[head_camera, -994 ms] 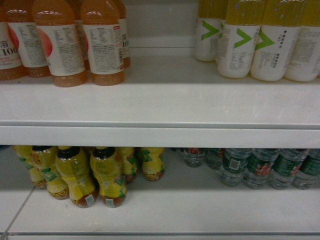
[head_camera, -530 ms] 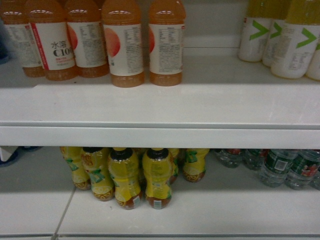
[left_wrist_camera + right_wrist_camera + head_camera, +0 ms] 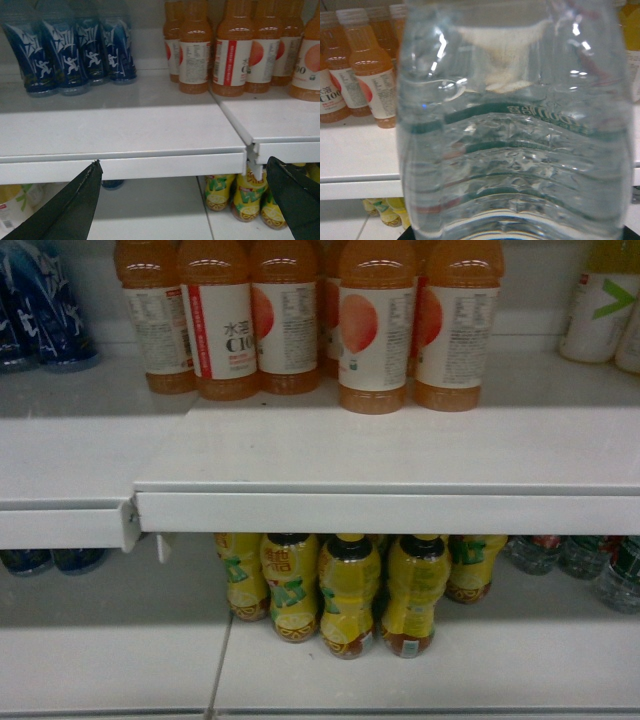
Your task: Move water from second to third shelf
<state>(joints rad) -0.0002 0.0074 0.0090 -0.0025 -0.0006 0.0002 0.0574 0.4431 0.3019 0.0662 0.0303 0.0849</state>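
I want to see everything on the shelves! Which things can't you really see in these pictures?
- Right gripper: hidden in the right wrist view; the water bottle fills the picture.
- Water bottle's cap and bottom: cut off by that picture's edges.
- Yellow bottles: tops hidden behind the shelf edge in the head view.
- Orange bottles: caps cut off at the top there.
- Left gripper: only two dark fingertips show.

The clear ribbed plastic water bottle [image 3: 515,130] fills the right wrist frame, blurred, its top and base cut off, hiding the right pincer holding it.
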